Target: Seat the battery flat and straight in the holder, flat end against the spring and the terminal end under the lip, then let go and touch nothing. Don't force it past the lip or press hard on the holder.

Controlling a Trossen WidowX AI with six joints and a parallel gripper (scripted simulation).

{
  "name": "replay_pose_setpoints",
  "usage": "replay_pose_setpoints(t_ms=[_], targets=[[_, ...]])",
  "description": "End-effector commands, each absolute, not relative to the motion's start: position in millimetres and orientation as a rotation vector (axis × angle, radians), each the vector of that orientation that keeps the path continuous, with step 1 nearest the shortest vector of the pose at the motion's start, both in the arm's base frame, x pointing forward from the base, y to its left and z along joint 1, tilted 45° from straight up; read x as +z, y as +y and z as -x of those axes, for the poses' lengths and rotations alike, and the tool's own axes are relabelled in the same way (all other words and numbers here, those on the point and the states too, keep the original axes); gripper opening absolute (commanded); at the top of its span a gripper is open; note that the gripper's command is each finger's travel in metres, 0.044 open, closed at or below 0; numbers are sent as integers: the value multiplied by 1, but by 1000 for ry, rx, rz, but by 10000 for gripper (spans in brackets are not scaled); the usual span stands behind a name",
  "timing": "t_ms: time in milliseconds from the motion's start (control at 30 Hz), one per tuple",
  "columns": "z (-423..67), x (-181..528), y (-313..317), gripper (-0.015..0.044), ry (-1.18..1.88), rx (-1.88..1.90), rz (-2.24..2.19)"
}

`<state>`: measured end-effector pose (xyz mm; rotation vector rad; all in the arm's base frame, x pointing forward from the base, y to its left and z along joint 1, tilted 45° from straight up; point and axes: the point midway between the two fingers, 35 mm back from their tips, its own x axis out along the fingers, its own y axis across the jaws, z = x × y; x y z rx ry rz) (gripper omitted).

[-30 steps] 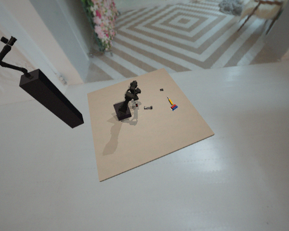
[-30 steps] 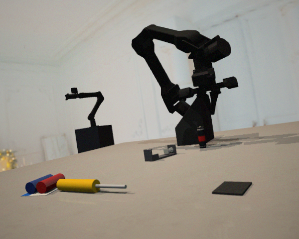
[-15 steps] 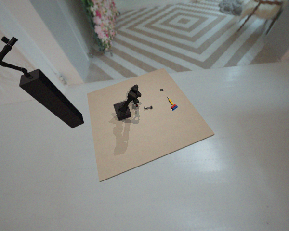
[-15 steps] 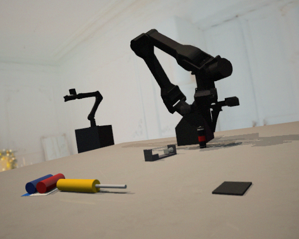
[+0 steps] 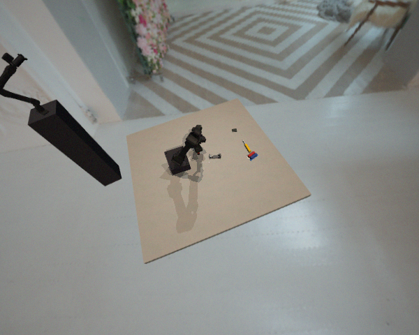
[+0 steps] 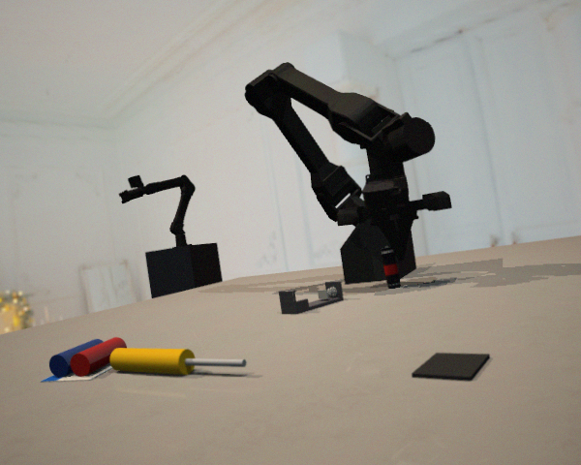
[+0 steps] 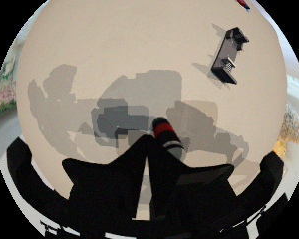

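Standing upright at centre-right of the exterior view, the battery sits just below the jaws, which are closed on nothing; the wrist view shows the holder upper right on the desk.

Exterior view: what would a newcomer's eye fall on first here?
The black arm dominates, folded down so that its shut end effector points at a red-banded battery standing upright on the mat near the arm's base. The holder lies apart from it, nearer the camera, with no battery in it. At front left, a yellow-handled tool lies beside red and blue cylinders.
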<state>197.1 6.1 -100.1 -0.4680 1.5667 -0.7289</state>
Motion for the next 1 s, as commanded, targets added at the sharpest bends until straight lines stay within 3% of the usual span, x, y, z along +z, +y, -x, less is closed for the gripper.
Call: replay_pose_setpoints(t_ms=[0, 767, 967], targets=[[-195, -93, -1, 0, 1565, -727, 475], [-189, -71, -25, 0, 1565, -732, 478], [-198, -47, 5, 0, 1567, -728, 472]])
